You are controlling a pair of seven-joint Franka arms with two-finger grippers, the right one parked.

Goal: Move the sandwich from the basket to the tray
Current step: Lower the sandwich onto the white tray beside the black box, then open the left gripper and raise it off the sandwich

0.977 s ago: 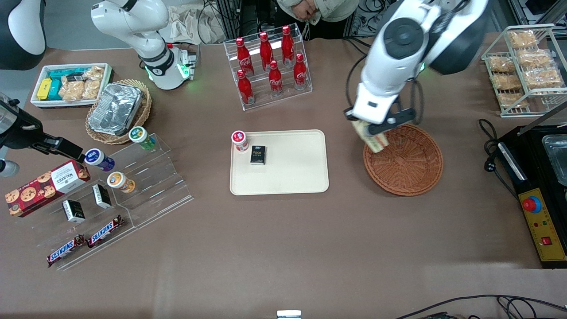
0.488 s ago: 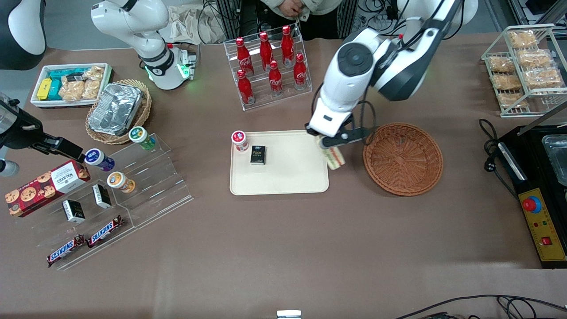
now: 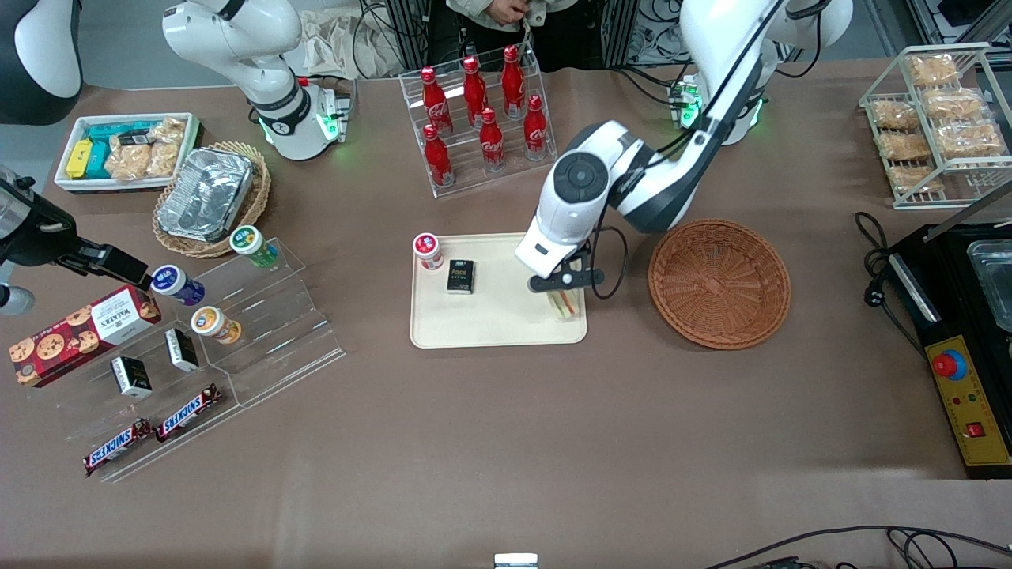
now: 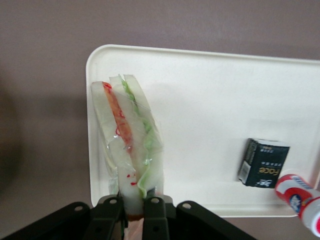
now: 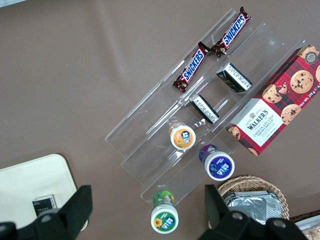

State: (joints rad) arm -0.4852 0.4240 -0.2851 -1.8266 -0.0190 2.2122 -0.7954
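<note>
My left gripper point(image 3: 564, 286) is shut on the sandwich point(image 3: 565, 303), a plastic-wrapped white wedge with red and green layers. It holds it over the cream tray point(image 3: 506, 328), near the tray's corner nearest the basket. In the left wrist view the fingers point(image 4: 150, 207) pinch the sandwich point(image 4: 129, 137) at its base above the tray point(image 4: 210, 100). The reddish-brown wicker basket point(image 3: 719, 283) stands empty beside the tray, toward the working arm's end.
On the tray stand a black box point(image 3: 460, 276) and a red-capped white jar point(image 3: 428, 251). A clear rack of red cola bottles point(image 3: 482, 118) stands farther from the front camera. A clear stepped stand with snacks point(image 3: 198, 348) lies toward the parked arm's end.
My gripper has carried the sandwich out of the basket, across the gap and down over the tray's corner. The basket is left empty.
</note>
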